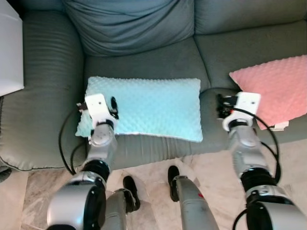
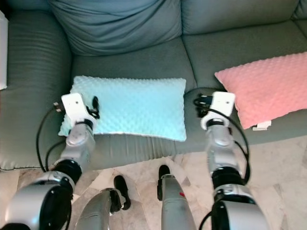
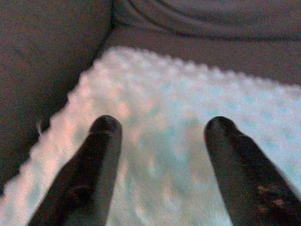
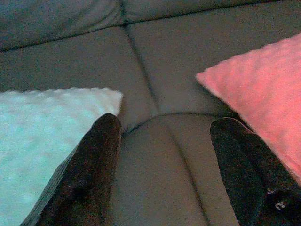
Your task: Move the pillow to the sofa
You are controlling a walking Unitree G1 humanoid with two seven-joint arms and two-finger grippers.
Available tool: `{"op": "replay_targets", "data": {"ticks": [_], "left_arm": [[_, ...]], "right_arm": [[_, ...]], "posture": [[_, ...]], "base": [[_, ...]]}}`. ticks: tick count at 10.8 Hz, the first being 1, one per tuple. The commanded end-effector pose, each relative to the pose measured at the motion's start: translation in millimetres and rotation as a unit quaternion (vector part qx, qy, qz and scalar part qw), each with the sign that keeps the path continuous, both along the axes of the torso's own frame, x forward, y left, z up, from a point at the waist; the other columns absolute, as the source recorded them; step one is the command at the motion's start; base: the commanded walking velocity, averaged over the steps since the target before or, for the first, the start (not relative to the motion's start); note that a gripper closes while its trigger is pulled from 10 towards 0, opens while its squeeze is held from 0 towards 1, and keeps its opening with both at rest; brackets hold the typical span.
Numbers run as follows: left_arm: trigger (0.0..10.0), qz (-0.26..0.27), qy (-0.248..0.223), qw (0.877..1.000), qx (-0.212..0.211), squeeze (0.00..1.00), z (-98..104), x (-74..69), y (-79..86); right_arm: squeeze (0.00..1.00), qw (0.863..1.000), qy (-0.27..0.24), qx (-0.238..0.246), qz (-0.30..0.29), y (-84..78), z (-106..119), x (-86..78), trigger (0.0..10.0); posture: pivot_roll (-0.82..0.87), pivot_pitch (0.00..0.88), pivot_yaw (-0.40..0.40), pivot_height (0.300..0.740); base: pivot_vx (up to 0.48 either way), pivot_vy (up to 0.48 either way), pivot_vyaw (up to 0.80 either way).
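A grey-green sofa (image 1: 158,62) with a soft ribbed fabric spans the scene, its back cushions above and two seat cushions meeting at a seam. Below the seat front lies a pale marbled tile floor (image 1: 211,167), where the robot's own legs and dark feet show.

The light blue dimpled pillow (image 1: 144,108) lies flat on the left seat cushion, already on the sofa. The left gripper (image 3: 162,127) hangs over the pillow's near left corner, its two black fingers (image 3: 89,165) spread apart with nothing between them; the bumpy fabric stretches ahead of and under the fingertips, and the sofa's armrest (image 1: 45,91) rises just to the gripper's left.

The right gripper (image 4: 164,127) hovers over the front edge of the seat, fingers also parted and empty. The blue pillow's right end sits just to its left, and a pink dimpled pillow (image 1: 276,88) lies just to its right on the other seat cushion. The seam between the cushions runs straight ahead of this gripper.

A white object (image 1: 9,52) rests on the armrest at the far left.
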State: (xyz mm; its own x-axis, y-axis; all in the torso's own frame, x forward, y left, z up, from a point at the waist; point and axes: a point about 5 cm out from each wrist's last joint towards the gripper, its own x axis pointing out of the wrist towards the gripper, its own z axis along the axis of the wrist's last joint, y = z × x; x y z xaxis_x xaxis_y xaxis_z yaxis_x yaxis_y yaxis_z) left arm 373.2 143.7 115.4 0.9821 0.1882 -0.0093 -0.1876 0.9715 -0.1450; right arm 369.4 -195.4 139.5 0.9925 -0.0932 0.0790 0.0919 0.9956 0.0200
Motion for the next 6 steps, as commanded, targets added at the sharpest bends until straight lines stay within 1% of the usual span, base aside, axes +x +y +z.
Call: {"op": "replay_targets", "data": {"ticks": [1,3,4,5,6], "left_arm": [[10.0,0.001,0.038,0.999,-0.008,1.0,-24.0,-12.0,1.0],[10.0,-0.005,0.046,0.999,-0.01,1.0,-32.1,-17.6,-4.8],[10.0,-0.005,0.04,0.999,0.006,1.0,-31.6,-18.4,-2.8],[10.0,-0.002,0.031,0.999,0.027,1.0,-27.6,-17.0,3.5],[10.0,0.027,0.032,0.995,0.089,1.0,-20.3,-13.7,27.1]], "right_arm": [[1.0,1.0,0.023,0.005,0.002,2.7,-14.8,-6.7,10.0],[1.0,0.999,0.025,0.019,0.02,15.3,-17.7,-9.1,10.0],[1.0,0.998,0.031,0.034,0.04,28.6,-21.7,-12.0,10.0],[1.0,0.996,0.037,0.047,0.059,37.7,-24.6,-14.2,10.0],[1.0,0.991,0.044,0.064,0.109,59.7,-29.3,-20.2,10.0]], "posture": [[-0.26,0.52,0.054,0.74],[-0.25,0.519,0.048,0.74],[-0.25,0.515,0.046,0.74],[-0.25,0.511,0.045,0.74],[-0.24,0.508,0.048,0.74]], "base": [[0.0,0.0,0.0],[0.0,0.0,0.0],[0.0,0.0,0.0],[0.0,0.0,0.0],[0.0,0.0,0.0]]}}
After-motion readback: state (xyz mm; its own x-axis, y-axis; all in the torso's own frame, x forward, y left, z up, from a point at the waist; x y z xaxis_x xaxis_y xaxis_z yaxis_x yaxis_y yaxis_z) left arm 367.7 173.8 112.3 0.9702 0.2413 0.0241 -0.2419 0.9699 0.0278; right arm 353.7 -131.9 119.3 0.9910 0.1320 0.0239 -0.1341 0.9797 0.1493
